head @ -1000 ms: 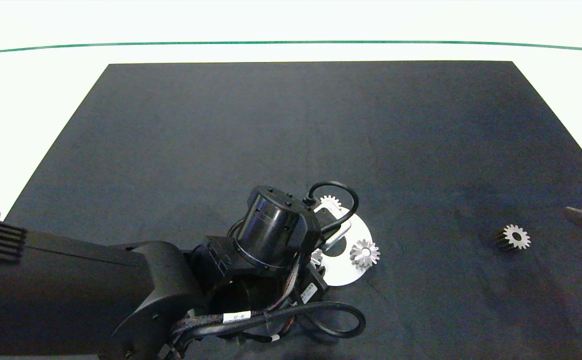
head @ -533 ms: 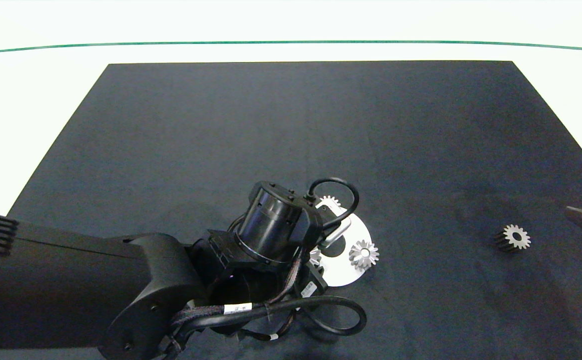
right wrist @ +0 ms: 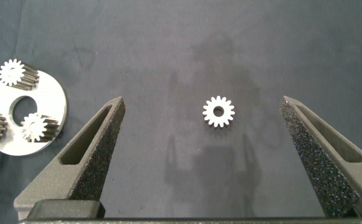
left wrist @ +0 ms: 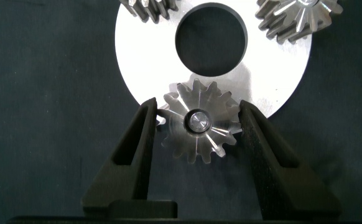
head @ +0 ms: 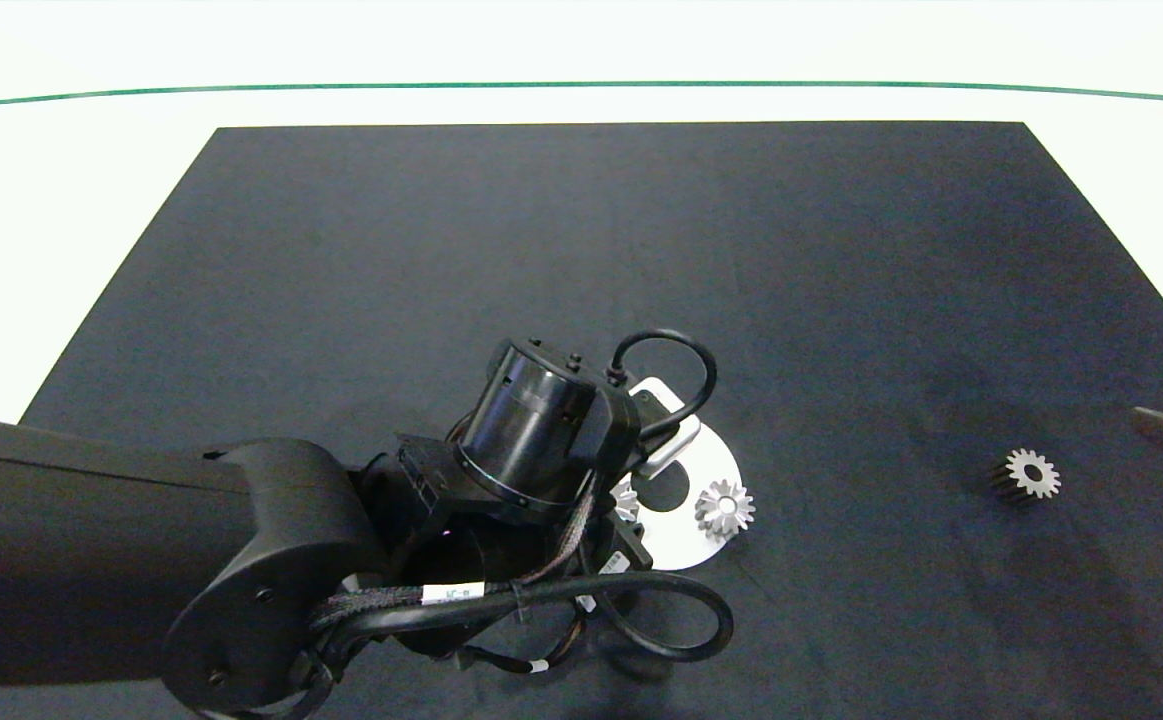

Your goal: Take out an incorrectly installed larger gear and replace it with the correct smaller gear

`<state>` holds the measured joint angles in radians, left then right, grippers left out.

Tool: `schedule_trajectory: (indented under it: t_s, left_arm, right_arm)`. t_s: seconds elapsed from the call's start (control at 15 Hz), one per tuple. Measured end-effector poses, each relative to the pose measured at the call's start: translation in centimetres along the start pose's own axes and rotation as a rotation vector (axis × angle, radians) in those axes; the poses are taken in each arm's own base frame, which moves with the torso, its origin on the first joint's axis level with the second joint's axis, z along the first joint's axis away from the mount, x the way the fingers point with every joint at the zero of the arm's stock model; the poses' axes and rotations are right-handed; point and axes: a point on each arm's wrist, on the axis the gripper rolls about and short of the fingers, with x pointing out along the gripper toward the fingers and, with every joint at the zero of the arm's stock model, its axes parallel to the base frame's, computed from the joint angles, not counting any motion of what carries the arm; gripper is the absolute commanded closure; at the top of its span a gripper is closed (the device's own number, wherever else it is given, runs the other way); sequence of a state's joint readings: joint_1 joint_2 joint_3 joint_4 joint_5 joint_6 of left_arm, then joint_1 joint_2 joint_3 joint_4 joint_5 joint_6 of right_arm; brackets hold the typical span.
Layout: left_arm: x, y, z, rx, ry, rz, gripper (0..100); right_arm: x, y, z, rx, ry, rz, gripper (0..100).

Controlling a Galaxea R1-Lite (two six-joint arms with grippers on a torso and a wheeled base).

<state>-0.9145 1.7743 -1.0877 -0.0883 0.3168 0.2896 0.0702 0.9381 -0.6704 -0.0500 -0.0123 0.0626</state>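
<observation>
Silvery larger gear [left wrist: 198, 127] sat on the white ring plate [left wrist: 143, 59] edge, lower centre of the head view, between the left gripper [left wrist: 196, 124] jaws; jaws clamped on it. Smaller gear [head: 1030, 473] lay at right on the black mat [head: 581, 250], below the wide-open right gripper [right wrist: 215, 127] jaws, untouched.

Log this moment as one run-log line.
left gripper: fingers straddling the larger gear on the white plate, clamped on it | right gripper: open above the smaller gear on the mat
</observation>
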Motion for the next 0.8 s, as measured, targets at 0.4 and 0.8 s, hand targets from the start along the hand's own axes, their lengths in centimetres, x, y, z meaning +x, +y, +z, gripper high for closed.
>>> schedule_trajectory:
  t_s: [0.4, 0.8]
  left_arm:
    - [-0.55, -0.02, -0.15, -0.005, 0.009, -0.006, 75]
    - [-0.6, -0.19, -0.15, 0.0, 0.008, -0.01, 0]
  right_arm:
    - [0.0, 0.01, -0.04, 0.0, 0.001, 0.001, 0]
    - [0.02, 0.0, -0.13, 0.0, 0.004, 0.0, 0]
